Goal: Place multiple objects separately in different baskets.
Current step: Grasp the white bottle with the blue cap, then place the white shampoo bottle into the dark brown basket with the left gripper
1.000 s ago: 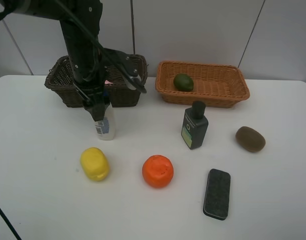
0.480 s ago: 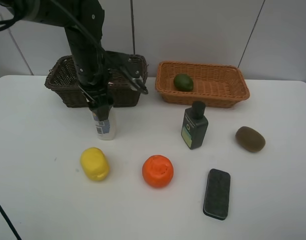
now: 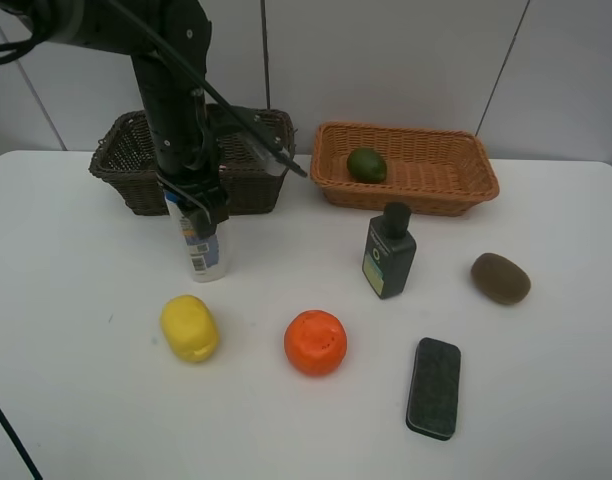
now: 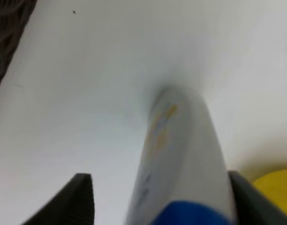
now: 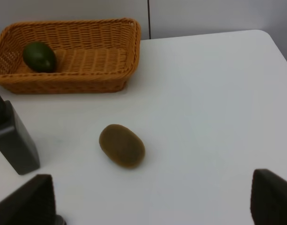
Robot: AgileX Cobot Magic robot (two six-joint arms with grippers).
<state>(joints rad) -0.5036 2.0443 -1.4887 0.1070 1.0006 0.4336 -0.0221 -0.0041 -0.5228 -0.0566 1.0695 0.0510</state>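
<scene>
While the right claw (image 5: pixel 155 206) gapes empty, the half-open left claw (image 4: pixel 160 194) straddles the white bottle (image 3: pixel 208 258), not yet clamped.

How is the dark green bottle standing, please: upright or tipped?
Upright: the dark green bottle stands on its base, cap uppermost.

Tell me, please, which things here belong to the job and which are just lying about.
Job: white bottle, dark brown basket.
Lying about: dark green bottle, yellow fruit, orange fruit, brown fruit, green fruit, dark block, tan basket.
</scene>
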